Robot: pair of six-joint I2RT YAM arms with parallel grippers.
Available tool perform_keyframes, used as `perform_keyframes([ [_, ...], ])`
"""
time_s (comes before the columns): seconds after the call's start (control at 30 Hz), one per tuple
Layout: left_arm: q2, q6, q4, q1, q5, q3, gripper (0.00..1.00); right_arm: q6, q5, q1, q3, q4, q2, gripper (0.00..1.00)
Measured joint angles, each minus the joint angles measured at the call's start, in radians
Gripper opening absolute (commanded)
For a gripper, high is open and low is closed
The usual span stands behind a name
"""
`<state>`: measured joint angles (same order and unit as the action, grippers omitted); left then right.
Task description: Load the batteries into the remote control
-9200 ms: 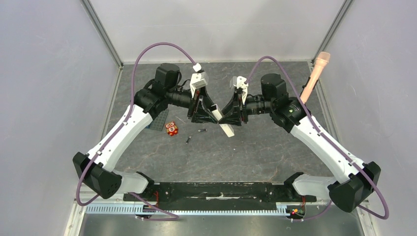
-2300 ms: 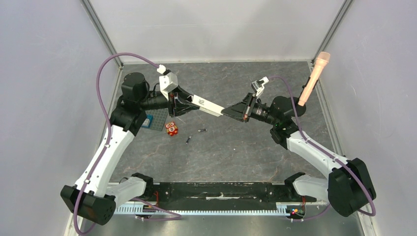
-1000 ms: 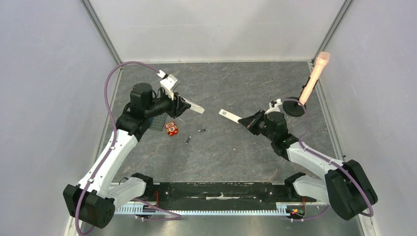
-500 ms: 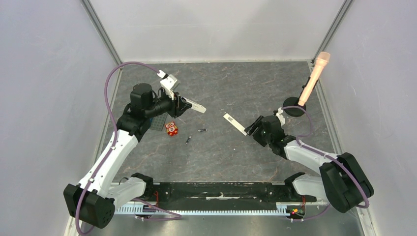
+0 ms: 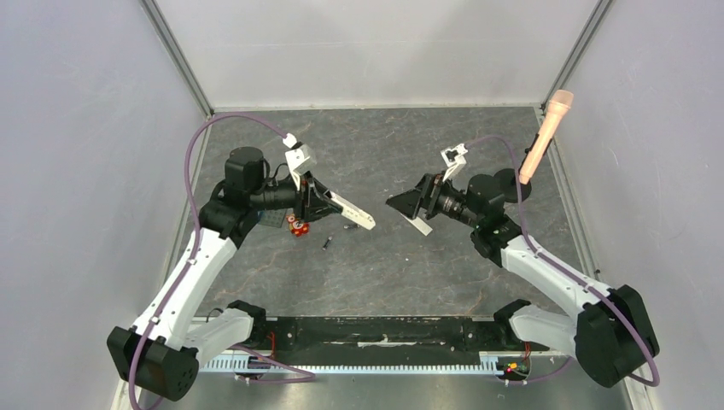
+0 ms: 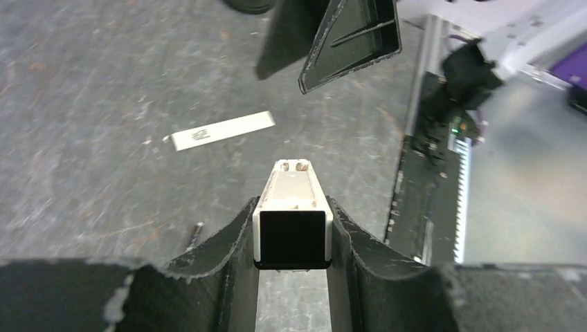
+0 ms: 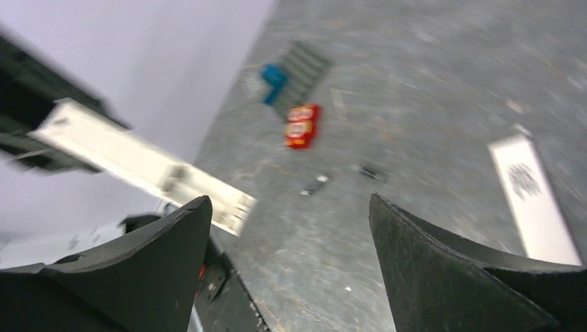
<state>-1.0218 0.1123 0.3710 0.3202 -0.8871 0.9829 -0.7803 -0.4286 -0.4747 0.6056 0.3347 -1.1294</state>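
Your left gripper (image 5: 316, 202) clamped on the remote control (image 5: 353, 213), long axis straight out ahead of it, your right gripper (image 5: 403, 205) spread wide apart.

down low, the left claw (image 6: 291, 207), pinched tight on the remote control (image 6: 291, 185). seen end-on: dark square end face toward the lens, white body running away to a far tip with two small marks. touches both dark fingers (image 6: 228, 242) along its sides. beyond that tip and apart from it, flat on the grey table (image 6: 83, 83), a white strip (image 6: 221, 130) with a dark printed mark. just beside the left-hand finger, a small dark stick (image 6: 195, 235), too blurred to name. up top, the right claw (image 6: 287, 69), black, hanging over the table past the strip. off right, a metal rail (image 6: 420, 76) and a green light (image 6: 455, 129) on black hardware.
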Motion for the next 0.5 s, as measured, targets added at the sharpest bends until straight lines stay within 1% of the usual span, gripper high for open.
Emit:
perform_keyframes([
  [0.17,0.026,0.061,0.067,0.000,-0.184,0.036,0.02,0.078,-0.235,-0.053,0.031,0.153,0.022,0.92],
  [0.3,0.034,0.067,0.084,0.000,-0.319,0.059,0.02,0.079,-0.409,-0.113,0.044,0.267,-0.009,0.92],
  [0.5,0.038,0.070,0.099,0.000,-0.450,0.074,0.02,0.052,-0.567,-0.198,0.088,0.364,-0.047,0.91],
])
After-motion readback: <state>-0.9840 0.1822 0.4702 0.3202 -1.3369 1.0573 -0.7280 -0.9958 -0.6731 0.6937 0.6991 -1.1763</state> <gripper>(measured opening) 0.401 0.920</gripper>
